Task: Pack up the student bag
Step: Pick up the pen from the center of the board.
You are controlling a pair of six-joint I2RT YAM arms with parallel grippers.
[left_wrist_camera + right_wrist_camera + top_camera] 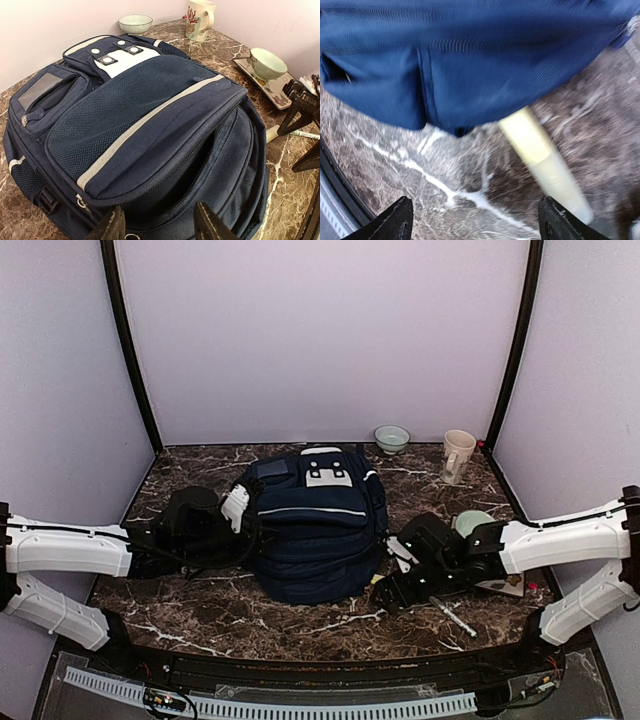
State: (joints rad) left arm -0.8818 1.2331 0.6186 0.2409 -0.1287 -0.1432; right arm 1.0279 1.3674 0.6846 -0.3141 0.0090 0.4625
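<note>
— Where do we see the student bag (315, 530)?
— Lying flat and unzipped, mid-way across the marble table (200, 610). Our left gripper (159, 220) sits at its nine o'clock and our right gripper (476, 210) at four. Both are spread apart, gripping nothing.

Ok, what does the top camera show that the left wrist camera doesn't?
Only top: the white left arm and right arm, and a thin stick lying near the front. Only left wrist: the student bag with a pocket gaping open, and the red picture on the mug. Both: bag, mug, green bowl, cup on its tray.
</note>
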